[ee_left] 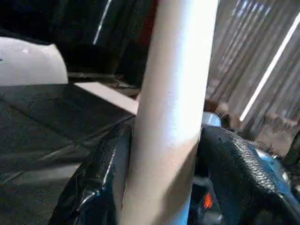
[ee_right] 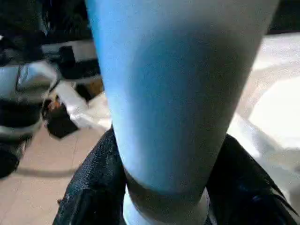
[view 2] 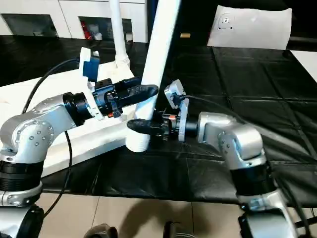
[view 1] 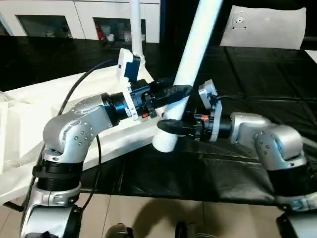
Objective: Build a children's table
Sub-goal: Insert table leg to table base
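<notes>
The children's table top [view 1: 119, 141] lies upside down on the left of the black surface. One white leg [view 1: 135, 25] stands upright in a far corner socket. A second white leg [view 1: 195, 44] leans to the right, with its lower end [view 1: 165, 143] at the near corner of the top. My left gripper [view 1: 174, 93] is shut on this leg from the left, its black fingers [ee_left: 101, 178] on both sides. Just below, my right gripper [view 1: 171, 126] is shut on the same leg from the right, its fingers [ee_right: 89, 187] hugging the leg near its foot.
A white cabinet [view 1: 84, 20] with dark glass fronts runs along the back left. A white panel [view 1: 262, 27] stands at the back right. The black mat [view 1: 257, 84] covers the surface to the right. Tiled floor [view 1: 148, 218] shows at the near edge.
</notes>
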